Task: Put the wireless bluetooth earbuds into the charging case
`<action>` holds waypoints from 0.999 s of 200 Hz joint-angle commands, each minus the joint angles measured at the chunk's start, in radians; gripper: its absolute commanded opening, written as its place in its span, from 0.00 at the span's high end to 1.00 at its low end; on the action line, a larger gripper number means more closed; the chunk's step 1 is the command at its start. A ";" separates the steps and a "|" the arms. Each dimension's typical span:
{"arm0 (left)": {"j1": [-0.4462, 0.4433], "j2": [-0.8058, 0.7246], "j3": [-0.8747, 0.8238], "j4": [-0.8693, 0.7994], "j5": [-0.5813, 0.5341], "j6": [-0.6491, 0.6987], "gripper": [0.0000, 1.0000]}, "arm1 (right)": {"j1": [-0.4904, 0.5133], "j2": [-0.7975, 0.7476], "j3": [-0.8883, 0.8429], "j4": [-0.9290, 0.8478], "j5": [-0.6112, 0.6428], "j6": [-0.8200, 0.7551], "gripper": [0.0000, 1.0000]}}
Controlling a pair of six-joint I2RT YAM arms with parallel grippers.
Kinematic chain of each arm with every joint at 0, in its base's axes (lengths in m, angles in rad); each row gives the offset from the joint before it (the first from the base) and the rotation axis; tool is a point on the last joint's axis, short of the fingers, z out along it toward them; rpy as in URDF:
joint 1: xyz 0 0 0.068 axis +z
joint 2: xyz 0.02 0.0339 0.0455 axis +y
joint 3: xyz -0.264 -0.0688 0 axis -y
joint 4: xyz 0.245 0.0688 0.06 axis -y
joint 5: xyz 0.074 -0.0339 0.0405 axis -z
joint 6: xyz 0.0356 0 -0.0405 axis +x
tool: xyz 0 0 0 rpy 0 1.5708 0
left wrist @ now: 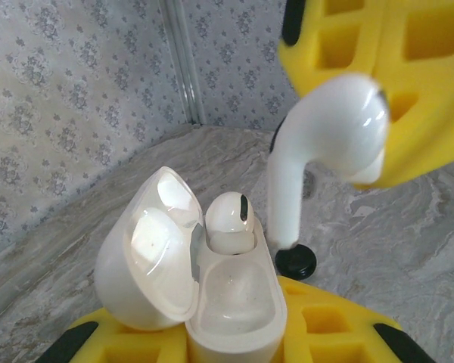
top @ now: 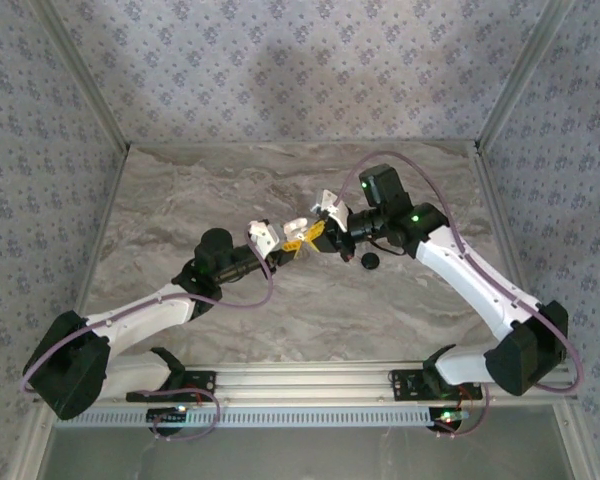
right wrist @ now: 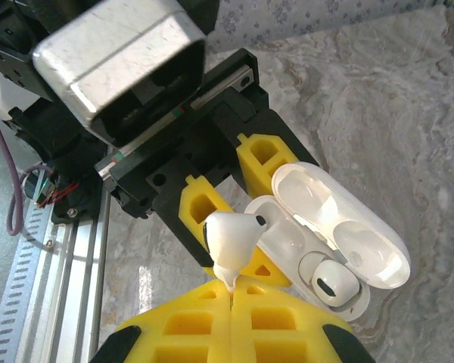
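Observation:
The charging case is held off the table with its lid swung open to the left, and my left gripper is shut on its base between yellow fingers. One earbud sits in the far socket; the near socket is bare. My right gripper is shut on the second earbud, pinching its tip. From the left wrist that earbud hangs stem down, just right of the case and a little above it. In the right wrist view the case lies right of the held earbud. Both grippers meet mid-table.
A flat black round disc lies on the marble table below the right wrist, also behind the case as the black disc. The left arm's black wrist and grey camera block stand close ahead of the right gripper. Patterned walls enclose the table.

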 commanded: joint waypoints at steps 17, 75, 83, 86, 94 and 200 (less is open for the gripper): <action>-0.006 -0.030 -0.007 0.009 0.039 0.029 0.89 | 0.010 0.020 0.046 -0.051 -0.001 0.019 1.00; -0.012 -0.031 -0.001 0.007 0.046 0.031 0.89 | 0.015 0.036 0.052 -0.052 -0.016 0.017 1.00; -0.013 -0.030 0.000 0.009 0.048 0.030 0.89 | 0.015 0.040 0.054 -0.049 -0.020 0.017 1.00; -0.013 -0.030 0.000 0.008 0.048 0.030 0.89 | 0.016 0.041 0.054 -0.048 -0.021 0.017 1.00; -0.014 -0.030 0.000 0.007 0.049 0.029 0.89 | 0.016 0.045 0.056 -0.048 -0.023 0.018 1.00; -0.018 -0.037 0.012 0.000 0.068 0.035 0.89 | 0.015 0.077 0.076 -0.123 -0.033 0.009 1.00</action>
